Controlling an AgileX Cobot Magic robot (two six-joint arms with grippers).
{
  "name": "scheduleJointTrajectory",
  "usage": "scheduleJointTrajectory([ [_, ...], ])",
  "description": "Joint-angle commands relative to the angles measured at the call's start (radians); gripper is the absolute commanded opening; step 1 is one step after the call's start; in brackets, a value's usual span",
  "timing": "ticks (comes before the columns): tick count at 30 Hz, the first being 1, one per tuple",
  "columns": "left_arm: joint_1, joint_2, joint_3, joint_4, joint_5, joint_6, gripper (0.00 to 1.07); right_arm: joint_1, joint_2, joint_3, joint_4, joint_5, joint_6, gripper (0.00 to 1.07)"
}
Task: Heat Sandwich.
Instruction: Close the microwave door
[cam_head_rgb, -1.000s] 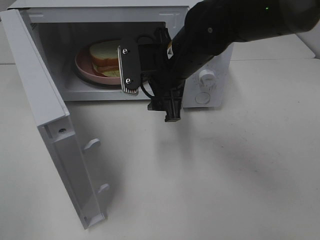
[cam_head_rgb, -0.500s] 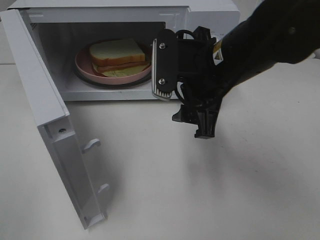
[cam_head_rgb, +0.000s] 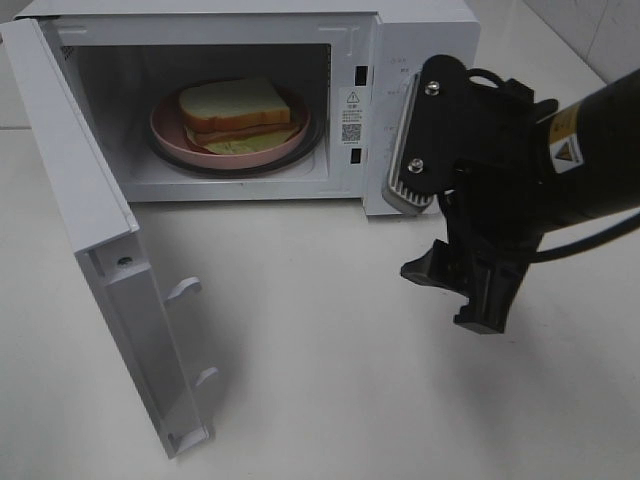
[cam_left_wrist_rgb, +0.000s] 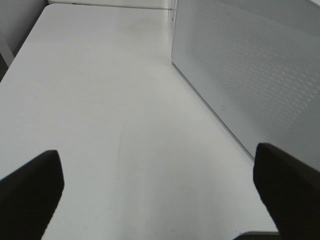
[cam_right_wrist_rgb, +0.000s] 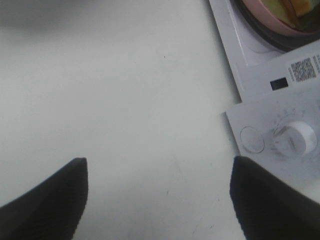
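Sandwich (cam_head_rgb: 235, 112) flat on the round pink plate (cam_head_rgb: 165, 135) inside the cavity of the white microwave (cam_head_rgb: 420, 35), in the same spot as a second ago. Door (cam_head_rgb: 95, 250) swung wide on the left, at the same angle as before. Right gripper (cam_right_wrist_rgb: 159, 200) no longer at the mouth of the cavity: a second ago in front of the plate's right edge, half a second ago at the door frame, now off to the right, in front of the control panel (cam_right_wrist_rgb: 265, 117) and above the table (cam_head_rgb: 300, 350). Plate and sandwich now in full view from above. Jaws spread wide, nothing between them but bare table. From the right wrist camera, a white dial (cam_right_wrist_rgb: 295, 136) and a round button (cam_right_wrist_rgb: 251, 140) just beyond one finger, with a QR sticker (cam_right_wrist_rgb: 302, 70) and a sliver of plate rim farther on. Left gripper (cam_left_wrist_rgb: 160, 195) likewise spread wide and empty, low over the table beside a perforated white panel (cam_left_wrist_rgb: 250, 75).
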Motion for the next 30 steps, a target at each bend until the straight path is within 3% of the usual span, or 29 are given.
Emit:
scheduleJointTrajectory([
  [1,0.002,-0.019,0.002,-0.006,-0.010,0.001,0.98,0.003,-0.091,0.041,0.001,0.068,0.105,0.76],
  [12,0.002,-0.019,0.002,-0.006,-0.010,0.001,0.98,0.003,-0.317,0.058,0.001,0.299,0.432,0.76],
  [30,0.002,-0.019,0.002,-0.006,-0.010,0.001,0.98,0.003,-0.619,0.058,0.003,0.693,0.523,0.76],
])
